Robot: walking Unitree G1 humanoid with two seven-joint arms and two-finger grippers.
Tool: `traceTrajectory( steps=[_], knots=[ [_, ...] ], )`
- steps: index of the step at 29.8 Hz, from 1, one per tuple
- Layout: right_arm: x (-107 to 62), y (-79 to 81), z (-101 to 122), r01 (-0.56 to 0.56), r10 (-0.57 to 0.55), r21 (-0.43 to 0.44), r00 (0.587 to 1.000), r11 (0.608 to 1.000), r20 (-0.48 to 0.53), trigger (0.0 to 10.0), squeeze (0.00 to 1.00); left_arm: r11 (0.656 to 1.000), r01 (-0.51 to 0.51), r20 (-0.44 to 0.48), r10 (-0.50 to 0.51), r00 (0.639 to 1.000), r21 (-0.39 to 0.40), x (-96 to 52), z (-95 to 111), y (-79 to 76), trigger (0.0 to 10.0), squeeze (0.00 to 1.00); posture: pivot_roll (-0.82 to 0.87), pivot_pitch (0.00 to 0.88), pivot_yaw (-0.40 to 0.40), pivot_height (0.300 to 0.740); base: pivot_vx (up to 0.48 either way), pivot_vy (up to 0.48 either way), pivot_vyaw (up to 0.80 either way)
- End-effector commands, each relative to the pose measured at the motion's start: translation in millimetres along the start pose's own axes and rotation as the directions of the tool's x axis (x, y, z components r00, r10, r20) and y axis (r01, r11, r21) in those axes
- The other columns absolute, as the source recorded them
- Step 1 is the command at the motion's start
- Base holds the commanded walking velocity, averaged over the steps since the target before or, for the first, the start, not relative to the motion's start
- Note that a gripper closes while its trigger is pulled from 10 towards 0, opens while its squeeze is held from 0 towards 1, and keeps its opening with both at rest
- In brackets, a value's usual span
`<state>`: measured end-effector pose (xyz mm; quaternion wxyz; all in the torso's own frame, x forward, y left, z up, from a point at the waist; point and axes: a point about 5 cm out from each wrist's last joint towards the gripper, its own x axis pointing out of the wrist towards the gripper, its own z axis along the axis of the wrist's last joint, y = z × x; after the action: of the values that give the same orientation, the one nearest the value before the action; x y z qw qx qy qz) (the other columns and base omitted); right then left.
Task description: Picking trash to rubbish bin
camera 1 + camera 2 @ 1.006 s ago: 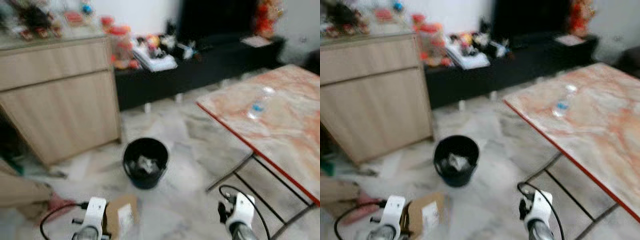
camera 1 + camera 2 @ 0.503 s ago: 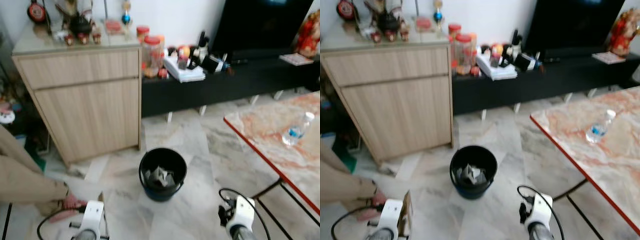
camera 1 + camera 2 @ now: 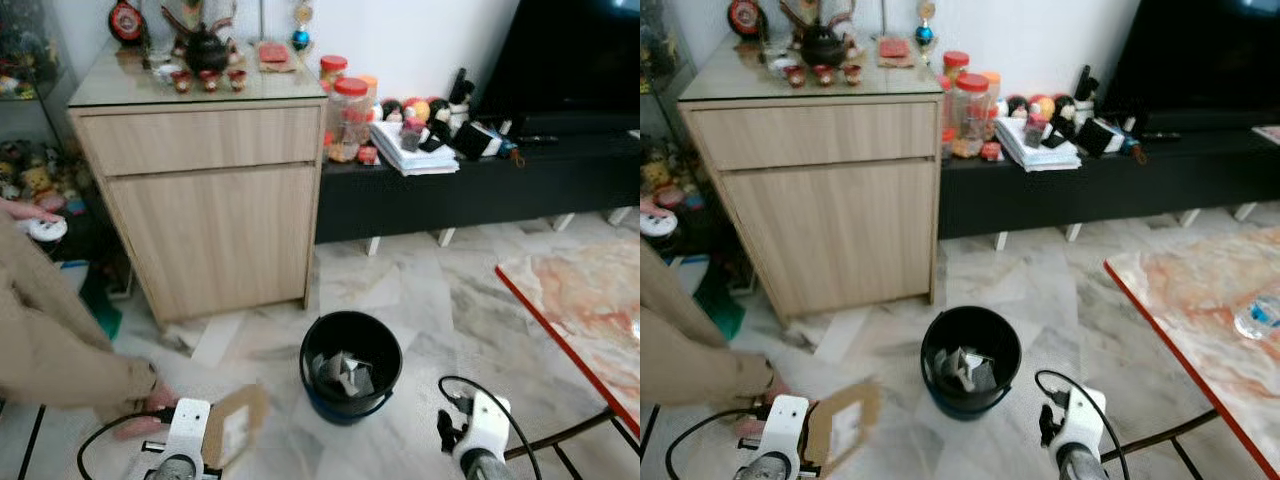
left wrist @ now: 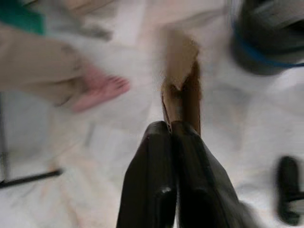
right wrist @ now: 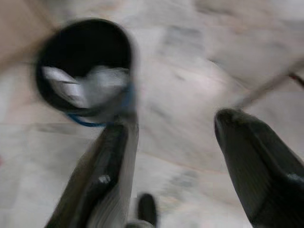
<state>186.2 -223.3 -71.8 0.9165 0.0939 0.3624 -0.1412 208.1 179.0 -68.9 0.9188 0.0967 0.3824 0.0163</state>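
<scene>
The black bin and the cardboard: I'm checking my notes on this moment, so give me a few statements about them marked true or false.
1. The left hand is shut on the piece of cardboard. True.
2. The black bin is empty. False: crumpled trash lies inside it.
3. The right hand grips a bottle. False: its fingers are spread open with nothing between them.
4. The bin stands on the marble floor in front of the wooden cabinet. True.
5. The cardboard already lies in the bin. False: it is held apart from the bin, to the robot's left of it.
</scene>
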Motion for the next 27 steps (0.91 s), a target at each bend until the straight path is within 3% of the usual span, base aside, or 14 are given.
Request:
traceTrajectory(
  steps=[1, 21, 27],
  knots=[
    [3.5, 8.7, 9.9, -0.021, 0.021, 0.014, 0.999, 1.000, 0.033, 10.0, 0.00, 1.000, -0.027, 0.008, 0.027, 1.000, 0.006, 1.3, 3.4, 10.4, 10.0, 0.00, 0.13, 0.000, -0.095, 0.740, 0.330, 0.000, 0.00],
    [4.3, 11.1, 12.2, -0.039, 0.040, -0.022, 0.999, 0.999, 0.036, 10.0, 0.00, 1.000, -0.028, 0.018, 0.028, 0.999, 0.004, 2.2, 6.6, 11.7, 10.0, 0.00, 0.13, 0.000, -0.097, 0.740, 0.330, 0.000, 0.00],
    [4.4, 10.9, 12.7, -0.038, 0.037, 0.007, 0.999, 0.999, 0.039, 10.0, 0.00, 1.000, -0.024, 0.024, 0.024, 0.999, 0.002, 2.6, 8.6, 10.1, 10.0, 0.00, 0.13, 0.000, -0.099, 0.740, 0.329, 0.000, 0.00]
  ],
)
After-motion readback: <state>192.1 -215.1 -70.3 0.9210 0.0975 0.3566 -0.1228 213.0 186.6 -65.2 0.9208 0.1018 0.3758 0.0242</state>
